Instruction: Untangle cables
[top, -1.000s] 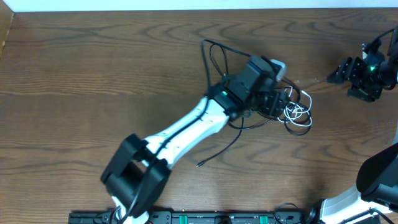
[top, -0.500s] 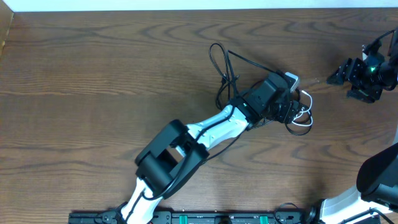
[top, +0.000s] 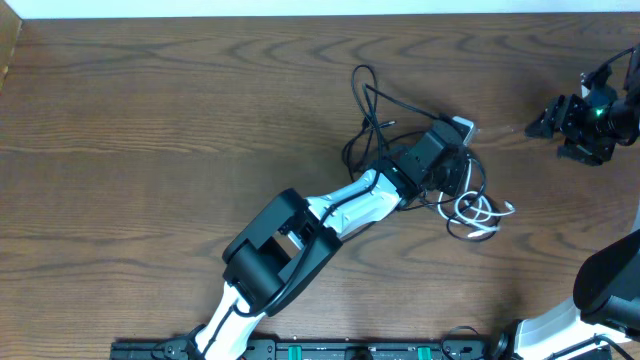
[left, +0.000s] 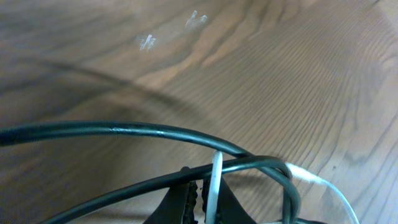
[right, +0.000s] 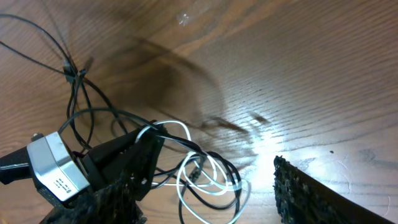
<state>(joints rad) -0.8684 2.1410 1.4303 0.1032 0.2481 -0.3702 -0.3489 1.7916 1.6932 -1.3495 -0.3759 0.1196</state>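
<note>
Pinching thin white cord (left: 216, 175), left gripper (left: 208, 195); glossy black cables (left: 143, 131) looped.

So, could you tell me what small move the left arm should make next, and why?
Probably pull the left gripper gently away from the black cables: its jaws look shut on the white cable, whose loops are threaded through them.

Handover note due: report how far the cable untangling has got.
Done: nothing freed yet; the black cables and the white cable lie in one tangle. In hand: the left gripper is shut on the white cable, with black cords crossing it. Left: draw the white one clear, then part the black loops. The right gripper hangs open, apart from the pile.
</note>
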